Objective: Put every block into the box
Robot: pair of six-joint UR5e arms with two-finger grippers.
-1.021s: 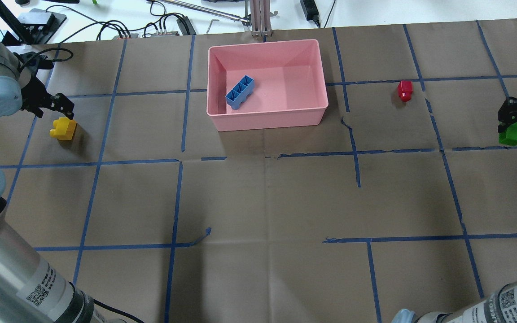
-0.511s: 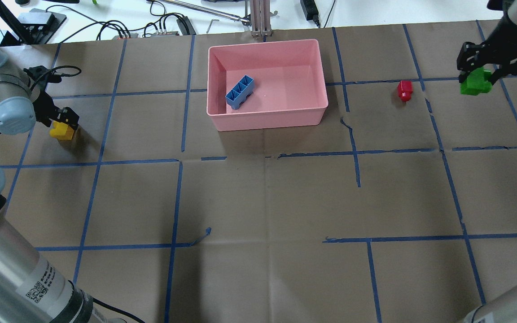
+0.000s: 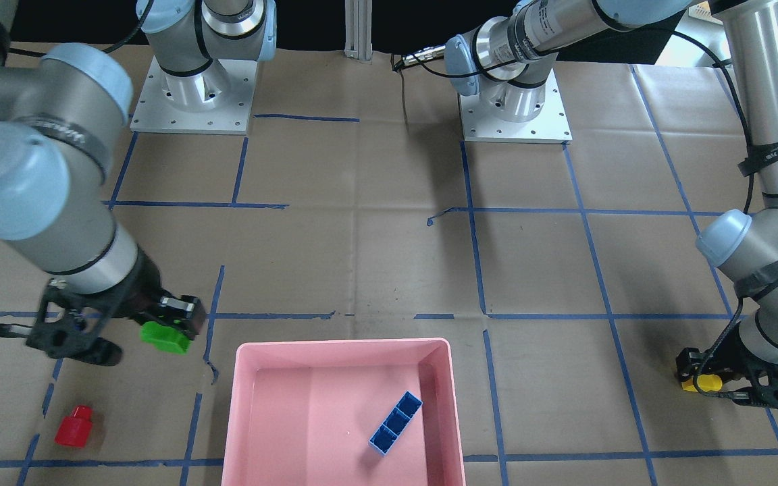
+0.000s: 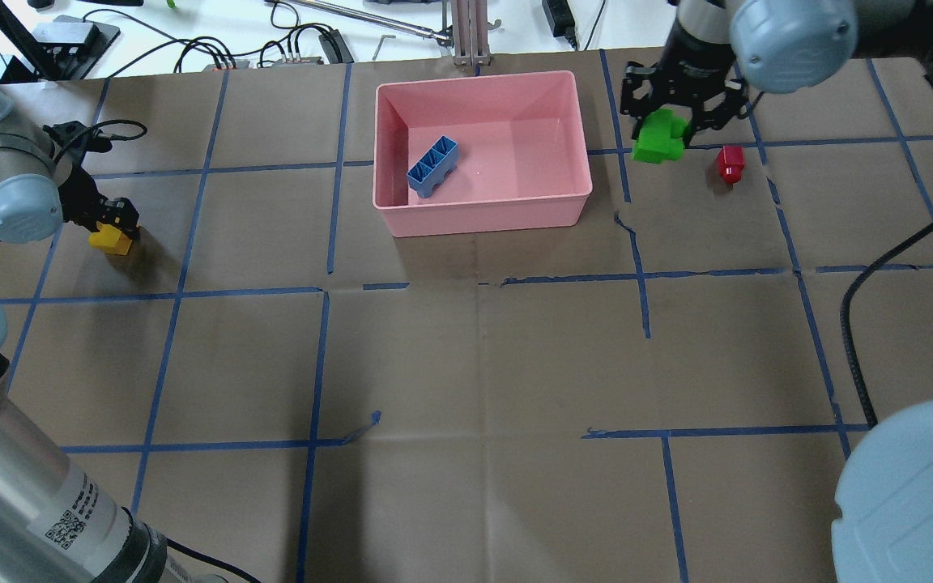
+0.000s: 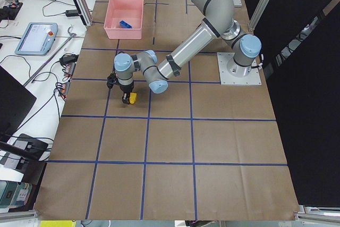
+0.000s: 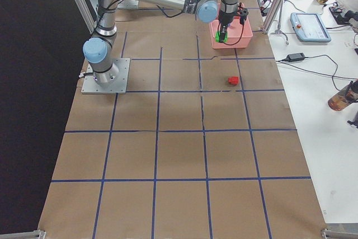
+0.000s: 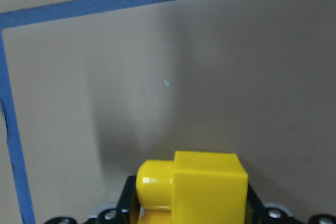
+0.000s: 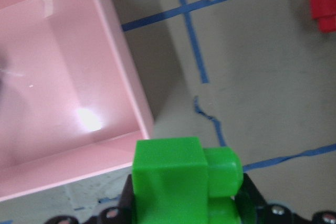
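The pink box stands at the table's far middle, and the blue block lies inside it. My right gripper is shut on the green block and holds it above the table, just right of the box's right wall. It sits between that wall and the red block, which lies on the paper. The right wrist view shows the green block between the jaws beside the box wall. My left gripper is down at the far left, shut on the yellow block, which also shows in the left wrist view.
Blue tape lines grid the brown paper. Cables and a metal post lie beyond the table's far edge behind the box. The two arm bases sit on the robot's side.
My right gripper has carried the green block from the table's right edge leftward to beside the box. My left gripper has come down over the yellow block.
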